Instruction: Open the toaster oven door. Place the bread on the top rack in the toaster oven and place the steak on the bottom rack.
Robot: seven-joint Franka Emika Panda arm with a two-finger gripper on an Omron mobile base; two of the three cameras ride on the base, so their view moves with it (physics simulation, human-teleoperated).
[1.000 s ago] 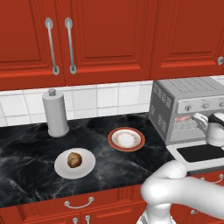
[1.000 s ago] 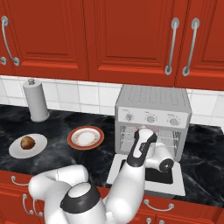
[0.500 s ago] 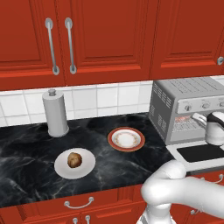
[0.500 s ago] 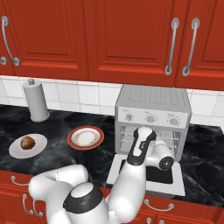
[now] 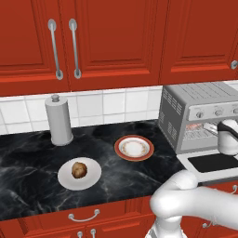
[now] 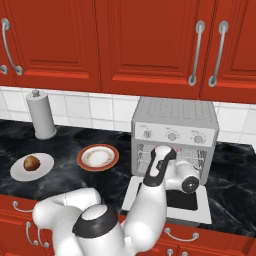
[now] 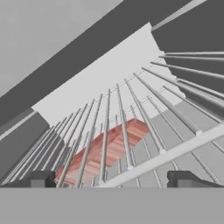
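- Barely any change vs a sec ago: both base views match the earlier ones. The arm is still reaching into the toaster oven [image 6: 175, 120], and nothing on the counter has shifted.
- Gripper [image 7: 116, 179]: fingers spread wide w/ nothing between them. The two dark fingertips [image 7: 41, 178] sit well apart at the bottom of the hand view. If they widened at all in the last sec, it's too little to see.
- Oven door [image 5: 211, 162] is down flat in front of the oven, so step 1 looks done.
- Steak [image 7: 114, 146]: inside the oven, a pinkish-red slab seen through the bars of a wire rack [image 7: 166, 155], lying below them. Prob the top rack w/ the steak on the bottom one, but I can't fully confirm which shelf from this angle.
- Steak is apart from the fingers, not gripped. It reads as already let go, so the steak half of the job looks finished.
- Red-rimmed plate [image 5: 134, 148] near the oven is bare, which fits the steak having come off it (a guess).
- Bread [image 5: 79, 169]: not moved, sits on the white plate [image 5: 65, 179] at the left of the counter, well apart from the oven and in front of the paper towel roll [image 5: 59, 120].
- Meaning: roughly 2 of 3 steps done. What's left is to back the hand out w/o snagging the bars, go for the bread, then set it on the top rack.
- Risks: fingers are close to the bars, so a sloppy pull-out could catch the rack. The roll is round and may roll on thin wires.
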